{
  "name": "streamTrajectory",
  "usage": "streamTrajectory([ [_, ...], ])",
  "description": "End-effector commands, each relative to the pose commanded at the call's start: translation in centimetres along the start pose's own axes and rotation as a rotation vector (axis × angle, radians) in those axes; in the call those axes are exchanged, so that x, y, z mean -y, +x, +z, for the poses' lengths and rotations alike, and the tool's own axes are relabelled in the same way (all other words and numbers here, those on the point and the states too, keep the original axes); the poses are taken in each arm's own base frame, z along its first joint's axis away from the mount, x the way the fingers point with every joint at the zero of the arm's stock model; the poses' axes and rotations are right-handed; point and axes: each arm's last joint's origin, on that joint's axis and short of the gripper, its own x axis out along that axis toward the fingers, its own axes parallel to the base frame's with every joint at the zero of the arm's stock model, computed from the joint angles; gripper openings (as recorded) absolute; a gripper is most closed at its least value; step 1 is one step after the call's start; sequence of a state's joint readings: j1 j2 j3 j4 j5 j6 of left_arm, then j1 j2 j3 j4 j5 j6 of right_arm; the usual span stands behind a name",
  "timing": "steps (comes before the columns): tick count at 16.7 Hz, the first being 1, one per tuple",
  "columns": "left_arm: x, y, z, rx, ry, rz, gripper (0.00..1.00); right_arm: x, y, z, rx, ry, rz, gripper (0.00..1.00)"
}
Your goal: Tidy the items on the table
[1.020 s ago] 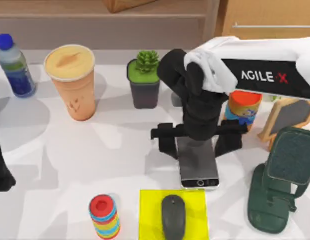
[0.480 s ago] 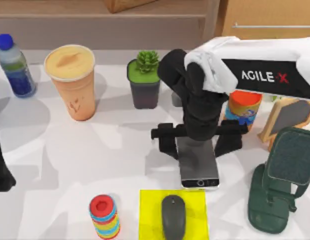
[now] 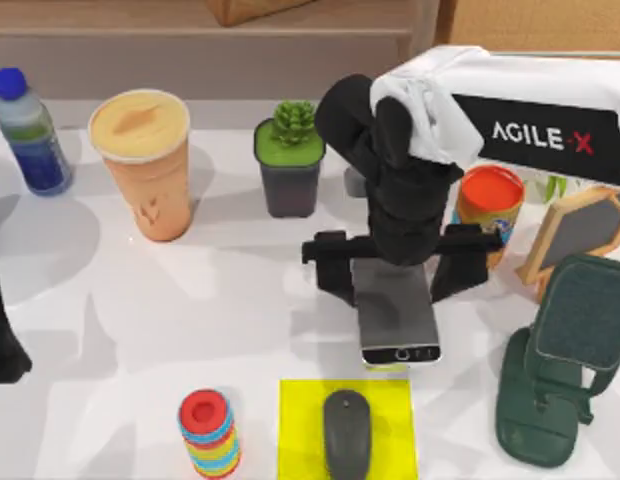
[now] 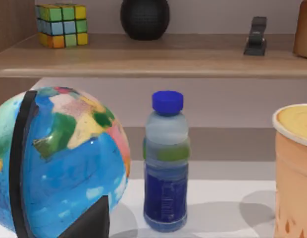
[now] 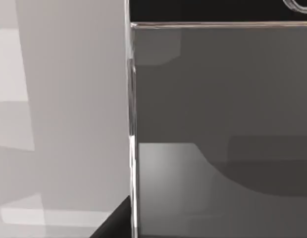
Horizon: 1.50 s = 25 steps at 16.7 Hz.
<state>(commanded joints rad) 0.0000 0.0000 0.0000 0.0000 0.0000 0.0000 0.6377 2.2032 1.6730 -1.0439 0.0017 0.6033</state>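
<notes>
Phone (image 3: pixel 397 315) shifted slightly up-frame with right gripper (image 3: pixel 398 272), fingers spread wide astride phone's top end, phone clenched. Phone's bottom edge near yellow mat (image 3: pixel 347 428); mouse (image 3: pixel 347 433) on it. Cup (image 3: pixel 144 161) upper left. Open table (image 3: pixel 120 330) centre-left. Arm reads "AGILE·X". Left gripper (image 3: pixel 4 340) parked left edge, state unclear.

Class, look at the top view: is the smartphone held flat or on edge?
Flat. The smartphone is held screen-up just off the table, its home button towards the yellow mat, under the right end effector.
</notes>
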Motion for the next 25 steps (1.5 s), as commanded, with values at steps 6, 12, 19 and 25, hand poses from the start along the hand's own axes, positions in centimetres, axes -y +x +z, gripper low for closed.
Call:
streamTrajectory([
  [6,0.0,0.0,0.0,0.000,0.000,0.000,1.00,-0.3,-0.5,-0.4,0.011,0.002,-0.008,0.00],
  [12,0.0,0.0,0.0,0.000,0.000,0.000,1.00,-4.0,-4.3,-10.2,0.210,0.029,-0.182,0.00],
  [19,0.0,0.0,0.0,0.000,0.000,0.000,1.00,0.0,-8.3,-23.4,0.755,0.179,-0.274,0.00],
  [25,0.0,0.0,0.0,0.000,0.000,0.000,1.00,5.8,-8.9,-26.9,1.078,0.279,-0.205,0.00],
])
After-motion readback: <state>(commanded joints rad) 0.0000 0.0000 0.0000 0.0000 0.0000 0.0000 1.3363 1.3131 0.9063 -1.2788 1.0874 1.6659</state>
